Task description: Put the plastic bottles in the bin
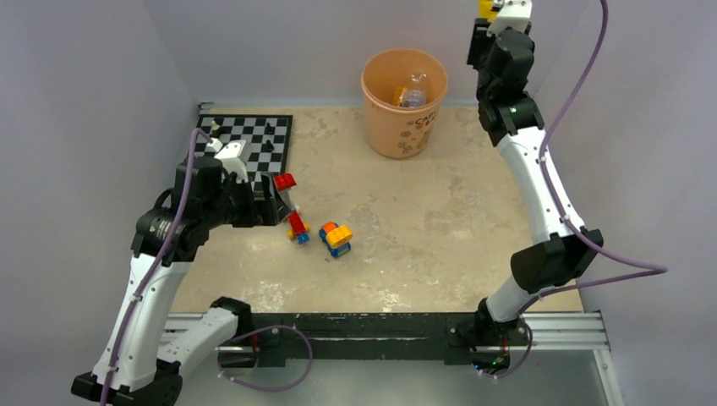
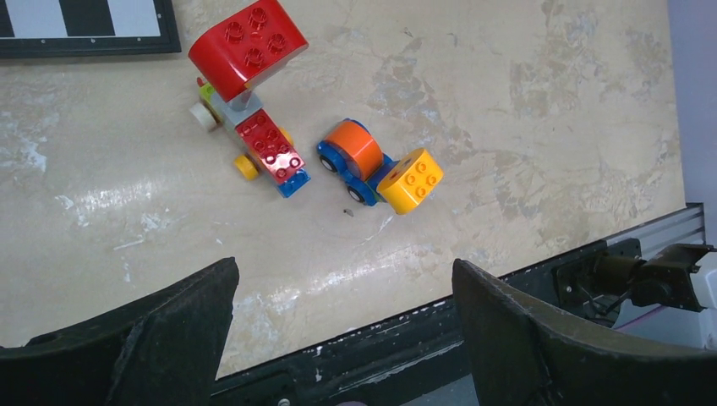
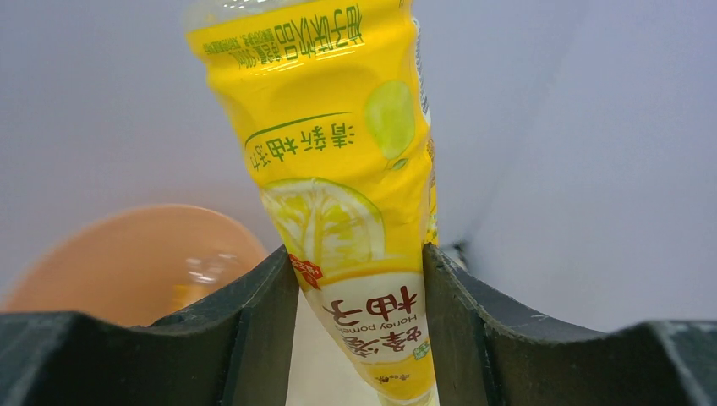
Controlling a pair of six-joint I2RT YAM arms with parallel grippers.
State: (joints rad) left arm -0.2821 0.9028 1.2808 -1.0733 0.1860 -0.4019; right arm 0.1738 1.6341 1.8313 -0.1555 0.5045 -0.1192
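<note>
bottle (image 3: pixel 338 152) sits pinched in your right gripper (image 3: pixel 357 258), high beside the bin (image 1: pixel 399 127); swing it over the rim next. left gripper (image 2: pixel 344 271) gapes empty.

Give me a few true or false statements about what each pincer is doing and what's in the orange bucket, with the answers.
1. The right pincer is shut on a yellow-labelled plastic bottle. True.
2. The round peach-orange plastic bin is empty. False: at least one clear bottle lies inside it.
3. The left pincer grips a red toy block. False: it is open and holds nothing, above the toy brick cars.
4. The black-and-white chessboard lies at the table's far left corner. True.
</note>
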